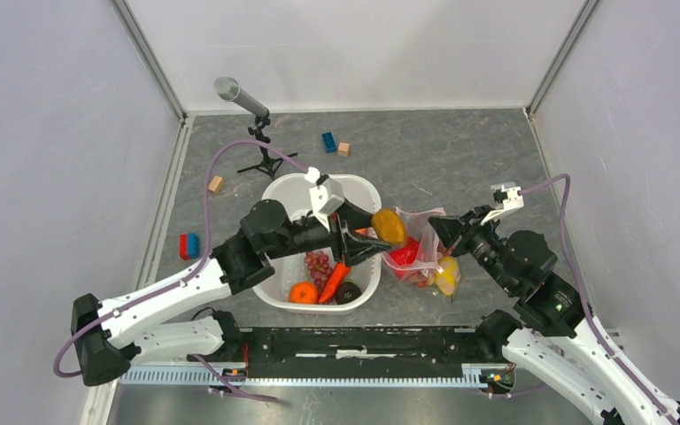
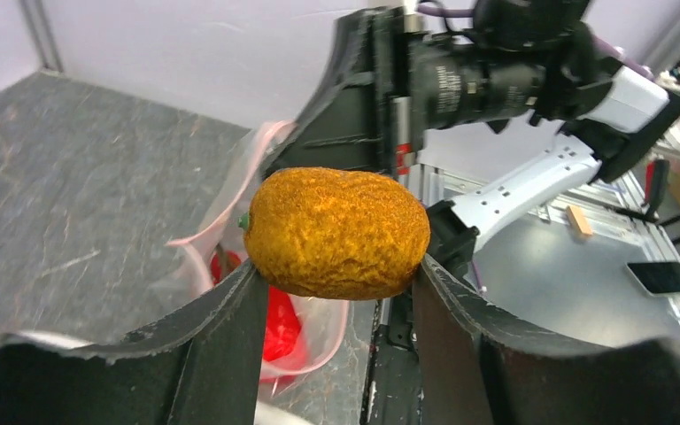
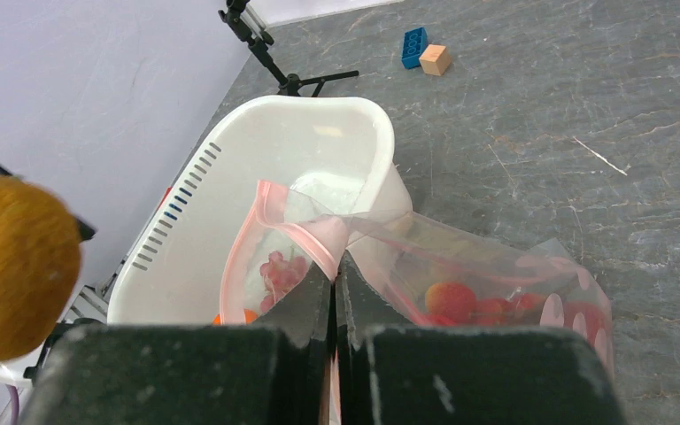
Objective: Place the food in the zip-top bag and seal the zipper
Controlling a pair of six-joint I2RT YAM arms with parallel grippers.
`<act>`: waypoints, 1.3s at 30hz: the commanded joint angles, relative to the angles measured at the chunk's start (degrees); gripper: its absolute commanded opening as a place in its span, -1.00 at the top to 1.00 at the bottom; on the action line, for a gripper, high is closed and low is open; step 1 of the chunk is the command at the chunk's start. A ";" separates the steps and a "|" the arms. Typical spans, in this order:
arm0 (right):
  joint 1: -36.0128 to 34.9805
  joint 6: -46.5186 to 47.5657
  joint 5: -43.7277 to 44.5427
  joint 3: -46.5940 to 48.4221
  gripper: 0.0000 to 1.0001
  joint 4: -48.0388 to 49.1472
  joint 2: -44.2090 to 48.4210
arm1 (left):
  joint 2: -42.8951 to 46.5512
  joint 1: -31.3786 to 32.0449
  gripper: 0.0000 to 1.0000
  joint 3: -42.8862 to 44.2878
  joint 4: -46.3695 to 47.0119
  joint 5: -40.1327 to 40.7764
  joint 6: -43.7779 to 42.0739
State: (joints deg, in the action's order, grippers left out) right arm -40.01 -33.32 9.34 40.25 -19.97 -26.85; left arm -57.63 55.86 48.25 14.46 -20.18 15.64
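The grey table [image 1: 460, 150] fills the top view, with both arms reaching in from 6 o'clock. A white basin [image 1: 276, 188] stands near its middle. The zip-top bag [image 1: 421, 239] lies against the basin's 3 o'clock side, clear and crumpled, with its mouth lifted toward the basin.

The left gripper [image 1: 381, 235] reaches across the basin toward 3 o'clock. Its jaws are clamped on either side of a rough-skinned orange fruit [image 1: 389, 227], which is held in the air over the basin's right rim, at the bag's mouth. In the left wrist view the fruit [image 2: 336, 232] has a small green stub at 9 o'clock, and the bag's pink edge is open below it.

The right gripper [image 1: 443, 232] comes in from 4 o'clock. Its jaws are pinched tight on the zipper [image 3: 305, 232], holding up one lip of the mouth.

A microphone [image 1: 239, 96] on a black tripod stands at 11 o'clock from the basin.

Inside the bag are a red pepper [image 1: 405, 255], a yellow fruit [image 1: 447, 276] and, in the right wrist view, some small red fruits [image 3: 450, 299]. In the basin lie purple grapes [image 1: 319, 263], a carrot [image 1: 336, 280], an orange [image 1: 303, 292] and a dark round piece [image 1: 349, 293] that I cannot identify.

A blue block [image 1: 328, 142] and a wooden cube [image 1: 343, 149] sit together at 12 o'clock from the basin. Another wooden block [image 1: 216, 184] is at 10 o'clock, and a red-and-blue block [image 1: 189, 245] at 9 o'clock.
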 commanded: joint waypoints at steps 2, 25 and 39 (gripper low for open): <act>0.14 -1.03 -0.78 -0.26 0.96 2.96 -0.21 | -3.71 6.07 0.01 5.49 -6.62 1.43 -12.78; 0.10 -0.69 0.05 1.58 0.94 1.52 1.57 | -17.00 11.52 -0.92 18.06 -23.26 28.31 -20.12; 0.05 0.27 3.30 2.73 0.94 -0.21 5.38 | -2.28 3.99 -1.00 2.55 -17.18 36.43 -7.82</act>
State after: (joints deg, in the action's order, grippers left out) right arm -40.01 -33.56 10.61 40.27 -21.91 -22.44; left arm -61.80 65.43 55.16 -3.73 12.19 -0.36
